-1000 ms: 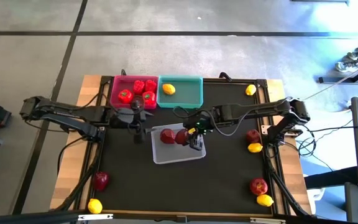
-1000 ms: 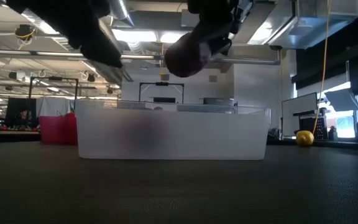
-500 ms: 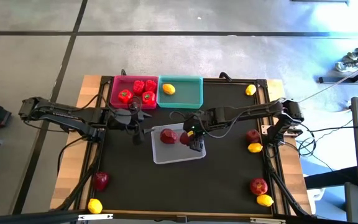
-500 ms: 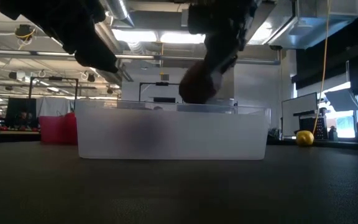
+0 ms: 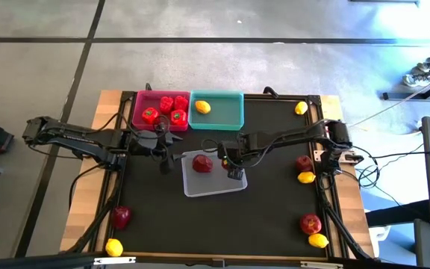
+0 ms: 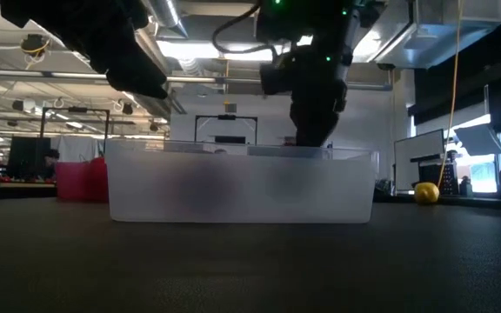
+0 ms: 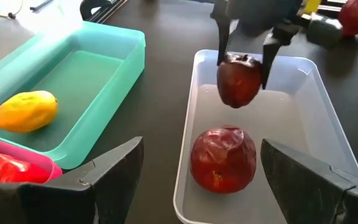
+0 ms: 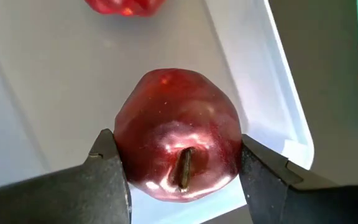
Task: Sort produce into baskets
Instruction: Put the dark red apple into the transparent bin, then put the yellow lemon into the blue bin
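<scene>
The right gripper point(image 7: 246, 46) is reaching down into the translucent grey-white tray point(image 5: 200, 187) at the middle of the bench point(image 5: 275, 217), and its two fingers are clamping a dark red apple point(image 8: 178, 135) from either side, stem end facing the wrist camera. In the left wrist view this apple is hanging between the fingers above the tray floor, just beyond a second apple point(image 7: 223, 158) that is lying inside the same tray. The left gripper point(image 5: 167, 146) is hovering just off the tray's left edge, near the pink tray point(image 5: 139, 112), its jaws standing wide with nothing between them.

The pink tray is sitting at the far edge of the bench and is holding several red bell peppers point(image 5: 150, 114). Touching its right side, the teal tray point(image 5: 230, 112) is holding one lemon point(image 5: 202, 107).

Loose produce is lying around the bench: a lemon near the far right corner point(image 5: 301, 108), an apple point(image 5: 304, 162) and a lemon point(image 5: 305, 177) by the right edge, another apple point(image 5: 310, 223) and lemon point(image 5: 318, 240) at the near right, and an apple point(image 5: 121, 217) and lemon point(image 5: 113, 246) at the near left.
</scene>
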Robot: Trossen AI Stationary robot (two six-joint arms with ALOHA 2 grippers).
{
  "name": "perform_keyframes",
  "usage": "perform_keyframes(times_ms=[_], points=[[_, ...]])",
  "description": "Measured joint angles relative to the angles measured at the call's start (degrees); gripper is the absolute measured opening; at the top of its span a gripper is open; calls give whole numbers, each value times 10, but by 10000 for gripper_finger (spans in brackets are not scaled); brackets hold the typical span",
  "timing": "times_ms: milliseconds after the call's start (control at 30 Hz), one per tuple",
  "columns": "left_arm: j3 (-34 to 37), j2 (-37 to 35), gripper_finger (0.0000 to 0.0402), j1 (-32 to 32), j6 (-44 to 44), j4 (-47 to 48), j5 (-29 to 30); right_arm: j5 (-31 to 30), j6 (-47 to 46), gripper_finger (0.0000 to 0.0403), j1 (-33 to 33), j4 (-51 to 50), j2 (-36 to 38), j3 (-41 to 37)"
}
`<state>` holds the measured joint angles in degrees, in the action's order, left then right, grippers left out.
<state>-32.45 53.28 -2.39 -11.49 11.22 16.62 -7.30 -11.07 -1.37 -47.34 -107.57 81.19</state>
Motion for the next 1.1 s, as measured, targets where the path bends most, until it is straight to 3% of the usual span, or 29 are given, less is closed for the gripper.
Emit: perform_keyframes(times_ms=[267, 533, 667, 933, 1100], points=[[0, 0, 318, 0, 11, 0, 0, -23, -2, 176, 0, -1, -12, 0], [0, 0, 318, 0, 12, 1, 0, -22, -5, 282, 0, -4, -12, 1], [0, 0, 318, 0, 11, 1, 0, -22, -6, 311, -1, -26, -9, 25], [0, 0, 318, 0, 11, 1, 0, -23, 8, 319, -1, -108, -6, 96], [0, 0, 318, 0, 11, 1, 0, -35, 12, 319, -1, -131, 10, 101]])
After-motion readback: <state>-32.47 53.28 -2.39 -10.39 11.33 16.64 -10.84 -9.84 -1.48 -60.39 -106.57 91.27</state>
